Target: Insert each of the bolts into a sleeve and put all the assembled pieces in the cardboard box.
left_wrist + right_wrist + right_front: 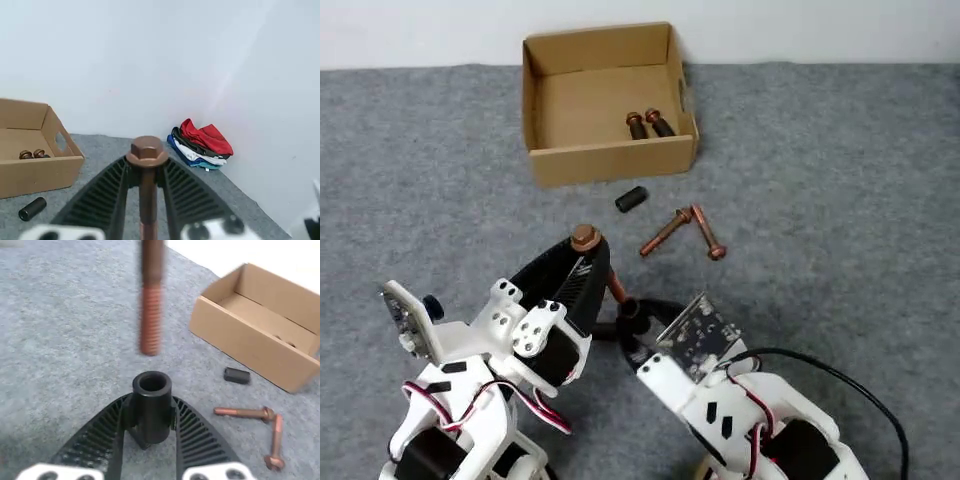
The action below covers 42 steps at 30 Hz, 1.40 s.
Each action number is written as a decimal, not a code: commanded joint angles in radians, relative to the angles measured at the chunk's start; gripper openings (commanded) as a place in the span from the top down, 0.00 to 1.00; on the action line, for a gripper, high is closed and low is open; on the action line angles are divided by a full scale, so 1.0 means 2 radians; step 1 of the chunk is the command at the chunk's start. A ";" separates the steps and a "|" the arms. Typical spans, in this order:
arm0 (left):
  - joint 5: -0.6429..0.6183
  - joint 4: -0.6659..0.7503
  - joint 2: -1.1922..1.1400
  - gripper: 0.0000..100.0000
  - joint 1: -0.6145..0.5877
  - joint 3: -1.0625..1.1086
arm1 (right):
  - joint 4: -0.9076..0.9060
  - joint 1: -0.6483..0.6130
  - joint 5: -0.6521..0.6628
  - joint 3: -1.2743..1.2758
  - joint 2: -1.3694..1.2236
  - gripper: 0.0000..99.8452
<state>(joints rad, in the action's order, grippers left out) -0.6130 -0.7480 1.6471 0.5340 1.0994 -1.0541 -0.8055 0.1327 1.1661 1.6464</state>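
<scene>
Left gripper (147,167) pinching bolt (147,151) just under head, shank hanging down between its fingers. Right gripper (151,415) clamped on sleeve (151,395), mouth up. Bolt's threaded tip just above sleeve mouth, not touching. Beyond both grippers on carpet (840,180): spare sleeve (631,198), two loose bolts (666,232), then cardboard box (610,160) holding two assembled pieces (648,124).

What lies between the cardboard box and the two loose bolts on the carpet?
A short black cylindrical sleeve, lying on its side, apart from the brown cardboard box and the copper-coloured bolts, as the high view shows.
</scene>
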 commanded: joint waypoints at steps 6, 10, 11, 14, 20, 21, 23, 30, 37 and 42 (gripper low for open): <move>-0.001 0.002 0.002 1.00 -0.002 0.007 | 0.012 -0.023 0.005 -0.005 0.000 0.99; 0.000 -0.028 0.005 1.00 -0.001 -0.001 | 0.012 -0.007 0.005 -0.006 0.000 0.99; 0.000 -0.034 0.005 1.00 -0.001 -0.005 | 0.012 -0.007 0.005 -0.006 0.000 0.99; 0.000 -0.044 0.005 1.00 -0.001 -0.009 | 0.012 -0.008 0.007 -0.007 0.000 0.99; 0.000 -0.051 0.002 1.00 -0.001 -0.003 | 0.013 -0.008 0.023 -0.008 0.005 0.99; 0.000 -0.051 0.003 1.00 -0.001 0.001 | 0.013 -0.008 0.021 -0.013 0.001 0.99; 0.000 -0.052 0.004 1.00 0.001 0.013 | 0.013 -0.008 0.022 -0.017 0.001 0.99; 0.001 -0.091 0.005 1.00 0.065 0.026 | 0.013 -0.007 0.023 -0.018 0.001 0.99; 0.087 -0.154 0.002 0.99 0.068 0.027 | 0.013 -0.007 0.022 -0.018 0.001 0.99; 0.114 -0.201 0.002 0.87 0.067 0.027 | 0.013 -0.006 0.022 -0.018 0.001 0.99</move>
<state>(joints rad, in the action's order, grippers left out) -0.4212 -1.1055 1.6502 0.6644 1.1561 -1.0556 -0.8270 0.1665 1.1692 1.6433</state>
